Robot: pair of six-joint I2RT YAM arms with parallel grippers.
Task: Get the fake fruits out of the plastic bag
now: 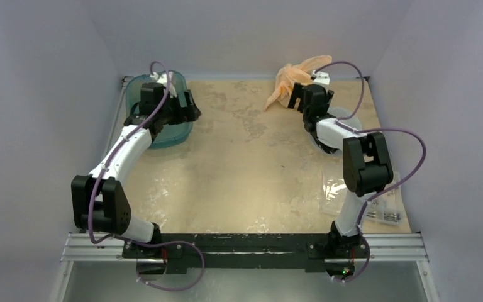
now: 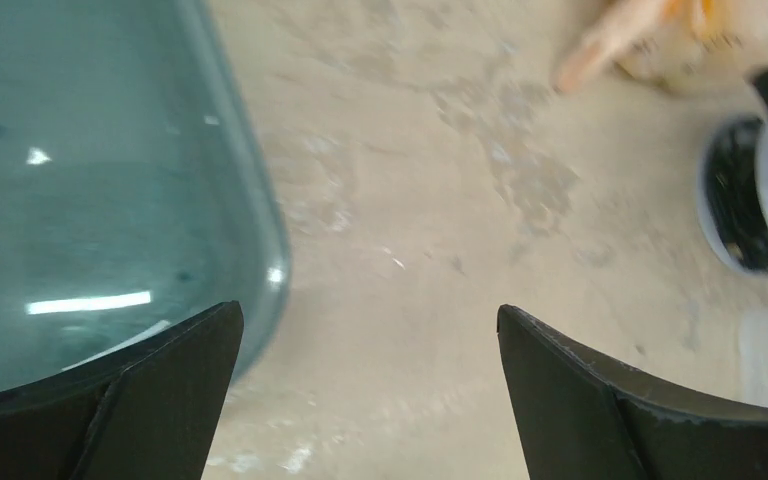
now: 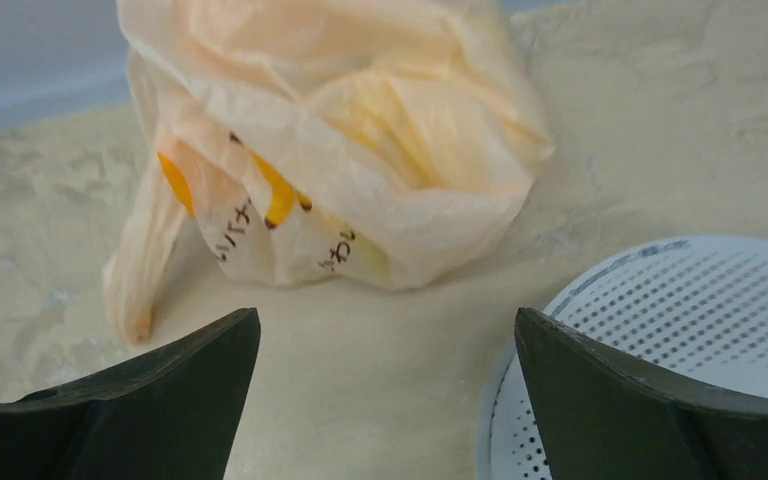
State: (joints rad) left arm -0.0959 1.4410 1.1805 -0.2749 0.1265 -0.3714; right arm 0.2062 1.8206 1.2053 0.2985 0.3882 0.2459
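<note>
Item 1: thin crinkly peach-orange translucent plastic bag, slumped at the far right of the beige table, 1 loop handle trailing left. Its contents were hidden from you: only a yellowish blur showed through the film, and no single fruit could be told.
Item 2: white perforated round disc, cut off by the frame, just beside the bag.
Item 3: teal translucent tub, far left, partly hidden under your left arm.
Your left gripper hovered over the tub's right rim, fingers spread, holding nothing. Your right gripper pointed at the bag from near, fingers apart, empty, not touching it.
</note>
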